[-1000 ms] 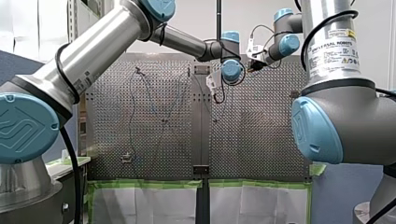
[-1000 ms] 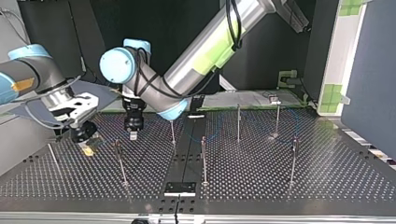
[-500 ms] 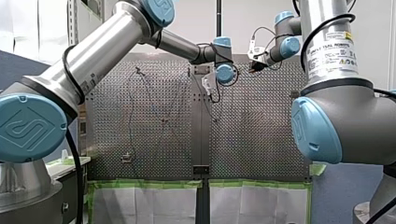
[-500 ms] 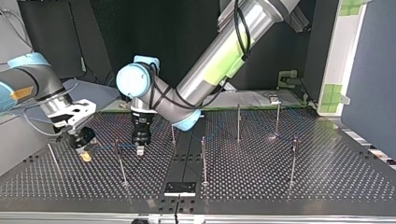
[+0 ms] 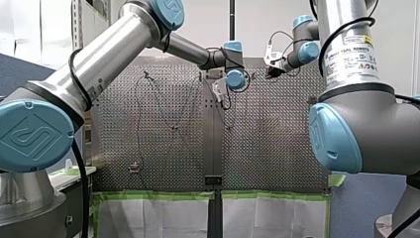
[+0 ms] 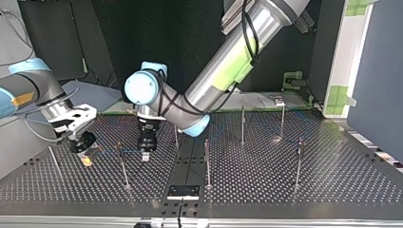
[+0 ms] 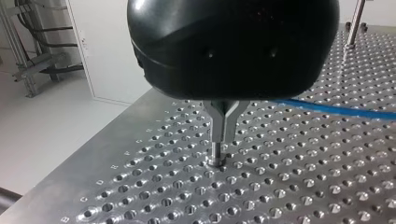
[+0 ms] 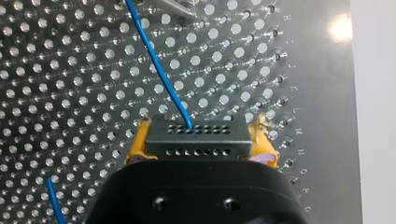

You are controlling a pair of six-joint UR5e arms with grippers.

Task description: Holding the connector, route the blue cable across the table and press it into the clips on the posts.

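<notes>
The thin blue lines among the posts in the right half of the top view suggest the cable (image 8: 159,70) is already led past most of them. Whether it sits in their clips is too small to tell. The stretch in hand appears to be at the lower left of that view. There the cable runs from the connector (image 8: 195,140) to the nearest post (image 6: 122,166) and on towards the left jaws. Pressing it into that post's clip looks not yet done.

The right jaws are clamped on the connector, with a yellow pad (image 8: 139,142) at each end, and hold it well above the bench (image 6: 266,190). The left jaws stand together, their metal tips well above the bench with nothing seen between them. The cable passes just beside them, and I cannot tell whether it touches them.
</notes>
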